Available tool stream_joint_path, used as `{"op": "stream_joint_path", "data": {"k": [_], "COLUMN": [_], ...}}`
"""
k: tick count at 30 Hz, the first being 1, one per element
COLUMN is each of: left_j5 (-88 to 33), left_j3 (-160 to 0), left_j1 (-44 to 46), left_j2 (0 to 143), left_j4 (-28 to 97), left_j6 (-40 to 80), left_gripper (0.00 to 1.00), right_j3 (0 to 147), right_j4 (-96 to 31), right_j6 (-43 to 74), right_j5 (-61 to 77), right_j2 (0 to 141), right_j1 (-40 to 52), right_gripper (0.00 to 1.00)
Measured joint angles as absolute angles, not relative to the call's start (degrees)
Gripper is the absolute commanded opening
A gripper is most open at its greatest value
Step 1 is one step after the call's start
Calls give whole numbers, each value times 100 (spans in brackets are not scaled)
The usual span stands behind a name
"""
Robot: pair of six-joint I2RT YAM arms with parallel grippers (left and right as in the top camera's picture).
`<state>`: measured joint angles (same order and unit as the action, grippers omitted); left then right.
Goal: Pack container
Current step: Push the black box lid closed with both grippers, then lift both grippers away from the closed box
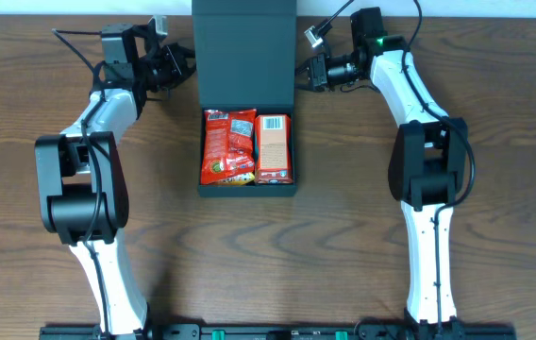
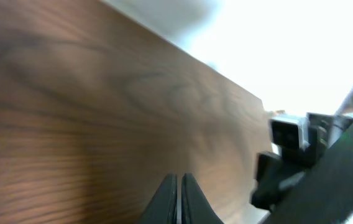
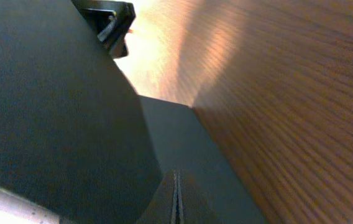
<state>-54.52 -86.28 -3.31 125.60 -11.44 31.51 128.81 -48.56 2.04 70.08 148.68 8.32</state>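
Observation:
The dark teal-black container [image 1: 247, 189] stands open in the middle of the table, its flap lid [image 1: 244, 52] raised at the back. Inside lie red snack packs [image 1: 228, 146] on the left and an orange pack [image 1: 273, 148] on the right. My left gripper [image 1: 189, 66] is shut and empty, just left of the lid; in the left wrist view its fingers [image 2: 180, 198] hover over bare wood. My right gripper [image 1: 302, 72] is shut and empty, at the lid's right edge. In the right wrist view its fingers [image 3: 176, 199] are against the dark lid [image 3: 52, 106].
The wooden table [image 1: 438, 283] spreads out on both sides of the box. The right arm's camera and gripper [image 2: 301, 155] show in the left wrist view, the left gripper [image 3: 111, 22] in the right wrist view.

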Motion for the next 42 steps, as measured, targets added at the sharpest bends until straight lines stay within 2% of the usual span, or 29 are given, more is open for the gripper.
{"op": "stream_joint_path", "data": {"k": [11,24,33,42], "left_j5": [-7201,-8667,-8879,-8281], "left_j3": [-8628,-8628,-8628,-8628], "left_j1": [-475,-517,-517,-517], "left_j2": [12560,12560,12560,12560], "left_j4": [-1673,-1940,-1957,-1973], "left_j6": [2965,2956,2954,3177], "left_gripper": [6,6,6,6], "right_j3": [12881,12881,12881,12895], "right_j4": [-4856,-4856,-4856,-4890], "right_j6": [-89,-115,-113,388], "right_j5": [8029,8674,8654,7301], "right_j2": [14868,14868,14868,14868], "right_j1": [829,799,777,349], "right_gripper": [1,1,1,1]}}
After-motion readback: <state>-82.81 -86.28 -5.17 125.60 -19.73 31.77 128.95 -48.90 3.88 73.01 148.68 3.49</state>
